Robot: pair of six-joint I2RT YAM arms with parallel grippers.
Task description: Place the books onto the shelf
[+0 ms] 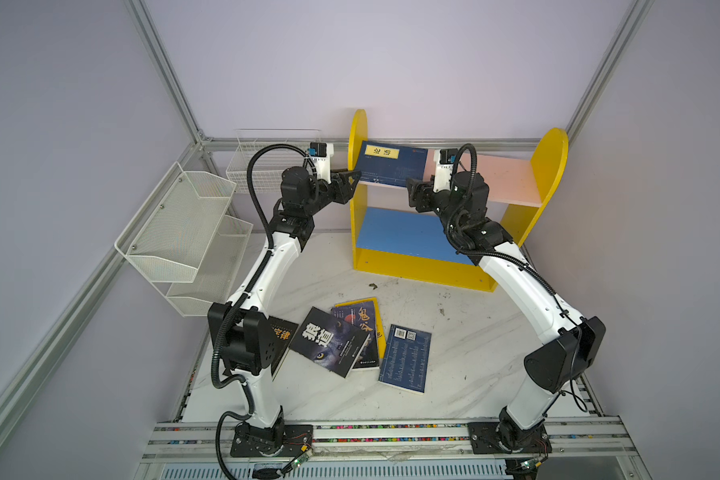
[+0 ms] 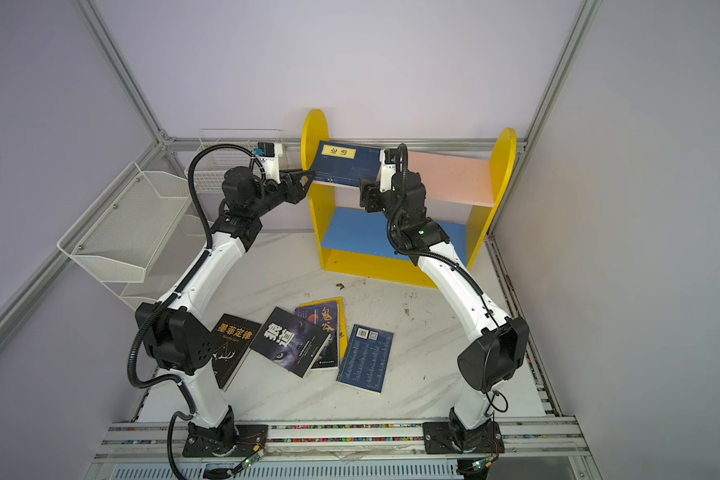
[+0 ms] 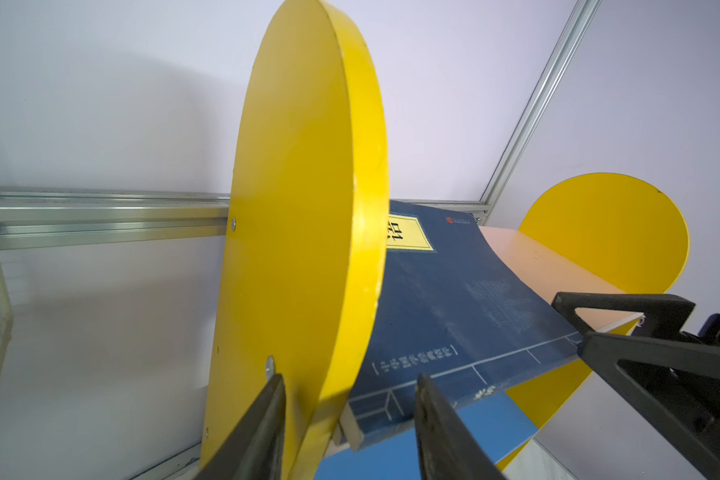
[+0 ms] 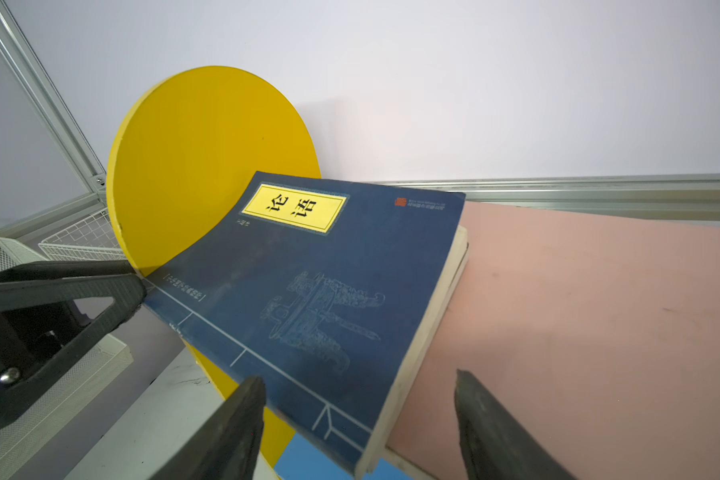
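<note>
Spine of the navy 论语 book [image 4: 308, 291] faces the front of the shelf [image 1: 553, 162], toward both arms. The book's long axis runs along the pink upper board [image 4: 578, 311], not into its depth. The book lies at the left end of this board. Its head end climbs a little up the left yellow side panel [image 3: 300, 208], so the cover bends, and the spine edge hangs out past the front edge of the board. Under it I think there is a second thin book, but the right wrist view shows only a strip of pages, so I am not sure.

The left gripper [image 3: 352, 380] is at the front-left corner of the book. Its jaws are apart and hold nothing; they straddle the front edge of the side panel, and one fingertip [image 4: 129, 291] touches the book corner. The right gripper [image 4: 358, 376] is at the front-right corner, jaws wide apart and empty, one finger below the spine edge and one over the bare board.

Both grippers are about equally near. In my judgement the coming move is a push straight back on the spine, and the right gripper has the freer end. The black 狼道 book [image 1: 329, 340] and the other books wait flat on the table [image 1: 474, 353], well apart from the shelf.
</note>
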